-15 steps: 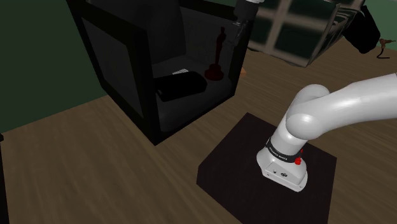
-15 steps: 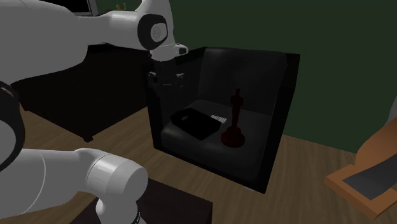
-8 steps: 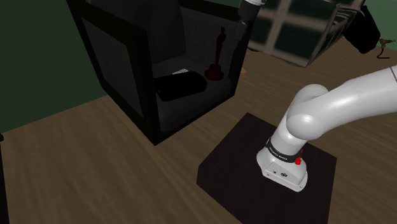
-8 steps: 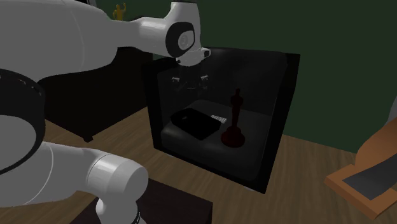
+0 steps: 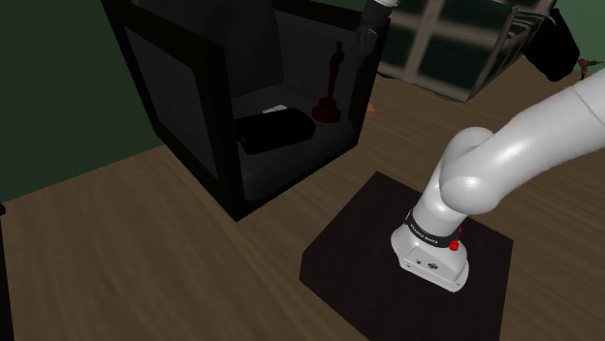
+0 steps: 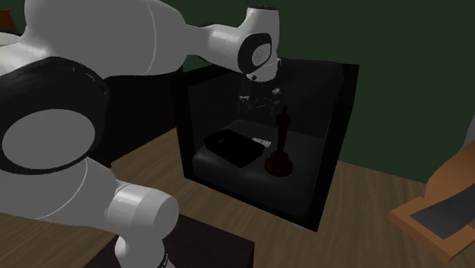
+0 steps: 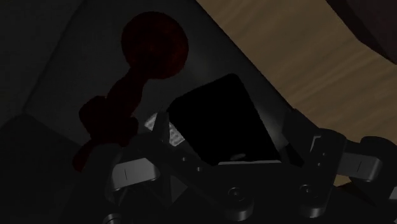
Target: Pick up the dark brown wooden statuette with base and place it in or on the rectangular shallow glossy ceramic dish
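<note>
The gripper hangs at upper middle of the second exterior view, above the seat of a black armchair, its fingers spread wide and holding nothing. On the armchair's seat in that view, the flat black dish lies at mid-frame, and just beside it to the right the dark reddish-brown statuette stands upright on its round base, slightly right of and below the gripper.
</note>
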